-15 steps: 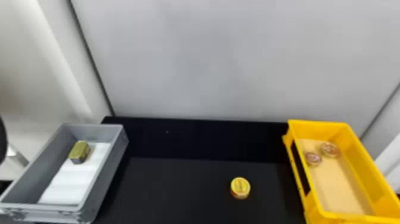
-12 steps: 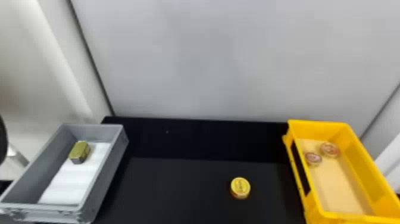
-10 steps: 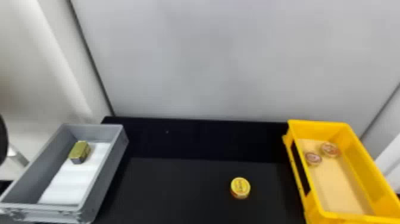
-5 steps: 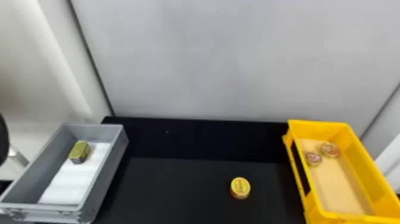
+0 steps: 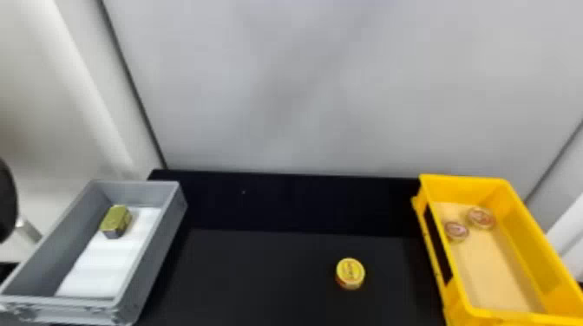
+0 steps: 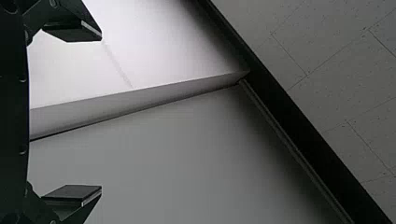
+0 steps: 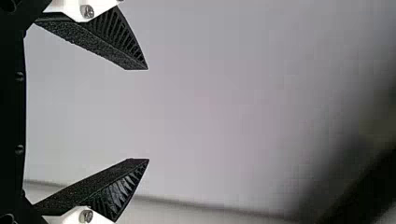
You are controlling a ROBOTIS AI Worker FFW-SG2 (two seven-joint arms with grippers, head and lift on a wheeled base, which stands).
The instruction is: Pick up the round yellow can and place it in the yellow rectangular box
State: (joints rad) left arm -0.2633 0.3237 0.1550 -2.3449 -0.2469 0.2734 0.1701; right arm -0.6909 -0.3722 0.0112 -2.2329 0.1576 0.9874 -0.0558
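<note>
On the black table lies the round yellow can (image 5: 350,273), right of the middle in the head view. To its right stands the yellow rectangular box (image 5: 531,255), with two small round tins (image 5: 480,217) on its tan bottom toward the far end. In the left wrist view, my left gripper (image 6: 102,114) is open, facing pale wall and ceiling panels, nothing between its fingers. My right gripper (image 7: 148,114) stands open too in the right wrist view, its fingers wide apart before a plain grey surface.
A grey bin (image 5: 167,236) stands at the left with a white liner and a small gold-green block (image 5: 116,221) inside. A pale wall (image 5: 325,86) rises behind the black table (image 5: 260,277). Something dark and rounded (image 5: 6,199) is at the left edge.
</note>
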